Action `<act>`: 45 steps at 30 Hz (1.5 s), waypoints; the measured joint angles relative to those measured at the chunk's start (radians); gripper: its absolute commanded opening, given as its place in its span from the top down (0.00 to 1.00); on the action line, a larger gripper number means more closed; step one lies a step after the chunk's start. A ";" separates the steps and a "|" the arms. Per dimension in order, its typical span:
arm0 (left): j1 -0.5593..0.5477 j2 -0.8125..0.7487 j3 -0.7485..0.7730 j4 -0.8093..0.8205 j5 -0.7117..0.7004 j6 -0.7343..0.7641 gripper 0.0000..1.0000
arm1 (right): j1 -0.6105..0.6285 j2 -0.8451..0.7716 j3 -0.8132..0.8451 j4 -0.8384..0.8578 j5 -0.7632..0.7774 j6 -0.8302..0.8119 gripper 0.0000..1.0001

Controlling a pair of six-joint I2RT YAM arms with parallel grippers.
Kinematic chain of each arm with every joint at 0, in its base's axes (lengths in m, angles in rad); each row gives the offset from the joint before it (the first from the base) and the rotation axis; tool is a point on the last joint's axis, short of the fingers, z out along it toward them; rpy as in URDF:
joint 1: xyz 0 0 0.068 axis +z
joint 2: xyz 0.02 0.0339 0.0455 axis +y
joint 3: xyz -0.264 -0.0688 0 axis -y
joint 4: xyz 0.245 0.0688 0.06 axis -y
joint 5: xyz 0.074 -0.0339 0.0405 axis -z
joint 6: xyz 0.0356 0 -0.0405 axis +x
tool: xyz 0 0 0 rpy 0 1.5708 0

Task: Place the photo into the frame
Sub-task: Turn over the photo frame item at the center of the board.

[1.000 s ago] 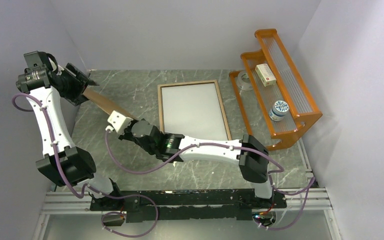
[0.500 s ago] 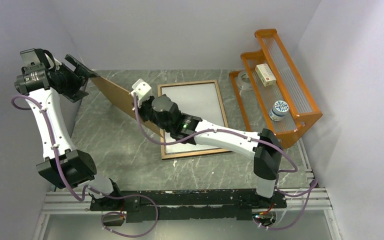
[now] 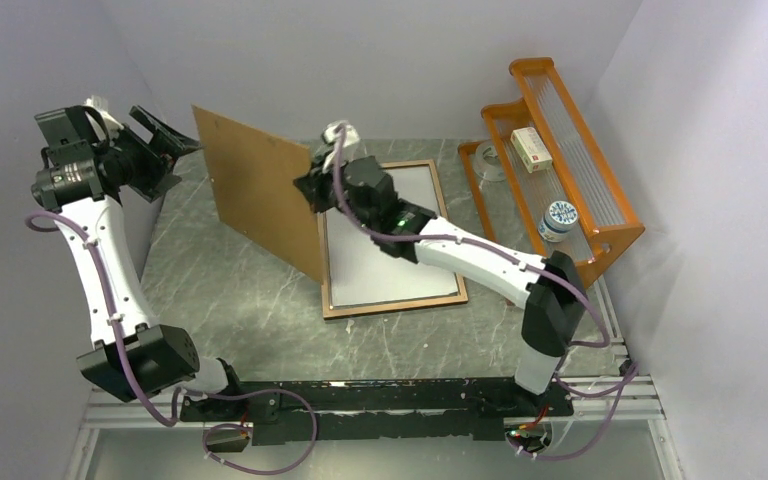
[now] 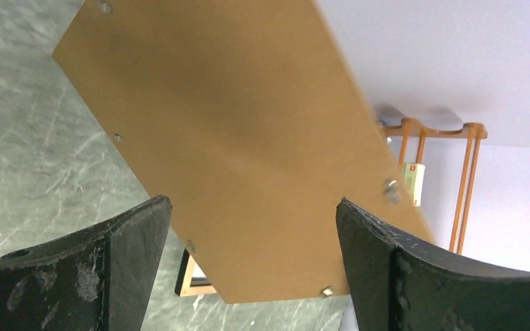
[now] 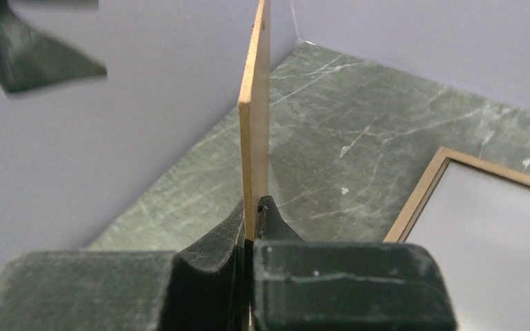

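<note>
The frame (image 3: pixel 392 303) lies flat on the table, light-brown wood side up, and a plain white surface (image 3: pixel 385 240) fills it; I cannot tell whether that is the photo's back. It also shows in the right wrist view (image 5: pixel 421 196). My right gripper (image 3: pixel 315 185) is shut on the edge of the solid brown backing board (image 3: pixel 260 190) and holds it upright over the frame's left side. The right wrist view shows the board edge-on (image 5: pixel 255 138) between the jaws (image 5: pixel 254 214). My left gripper (image 3: pixel 175 140) is open and empty, apart from the board (image 4: pixel 234 152).
An orange rack (image 3: pixel 580 170) stands at the right with a small box (image 3: pixel 532 148), a jar (image 3: pixel 560 220) and a tape roll (image 3: pixel 490 160). White walls close in the table (image 3: pixel 230 290) on the left, back and right.
My right gripper has lifted the backing board from low at the left to upright beside the frame. My left gripper has let go of the board's far corner and stands open.
</note>
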 measured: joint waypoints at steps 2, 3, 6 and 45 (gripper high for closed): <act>0.000 -0.011 -0.061 0.021 0.018 0.000 0.06 | -0.053 -0.023 -0.014 -0.007 -0.026 0.100 1.00; 0.000 -0.012 -0.096 0.032 0.027 -0.001 0.06 | -0.076 -0.034 -0.021 -0.010 -0.034 0.139 1.00; 0.000 -0.011 -0.204 0.071 0.055 -0.007 0.06 | -0.153 -0.079 -0.055 -0.017 -0.061 0.268 1.00; -0.150 -0.269 -1.014 1.383 0.297 -0.969 0.97 | -0.358 -0.291 -0.393 0.195 -0.117 1.035 0.90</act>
